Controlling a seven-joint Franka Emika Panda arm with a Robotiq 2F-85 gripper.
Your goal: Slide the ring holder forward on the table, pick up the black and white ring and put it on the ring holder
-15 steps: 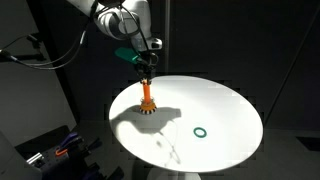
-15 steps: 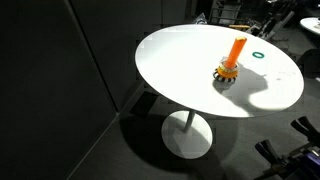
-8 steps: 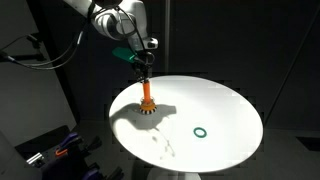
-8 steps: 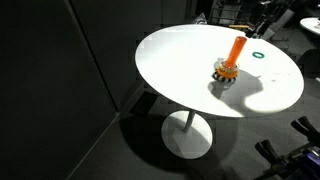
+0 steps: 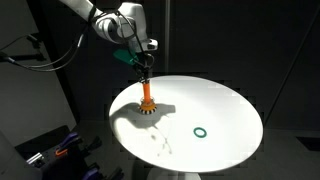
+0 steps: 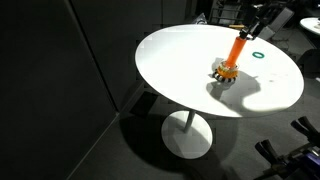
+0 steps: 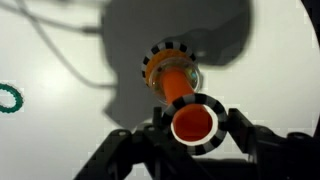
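Small black and white segmented ring (image 7: 196, 99): encircles the top of the upright orange peg ring holder (image 7: 178, 85), right between the dark fingers (image 7: 240, 128) of your gripper (image 7: 196, 125). The jaws press the ring from both sides, clamped on it. The holder stands on its round base directly under the gripper, on the white round table (image 5: 230, 110). A plain green ring (image 5: 200, 131) lies flat, well apart from the holder.
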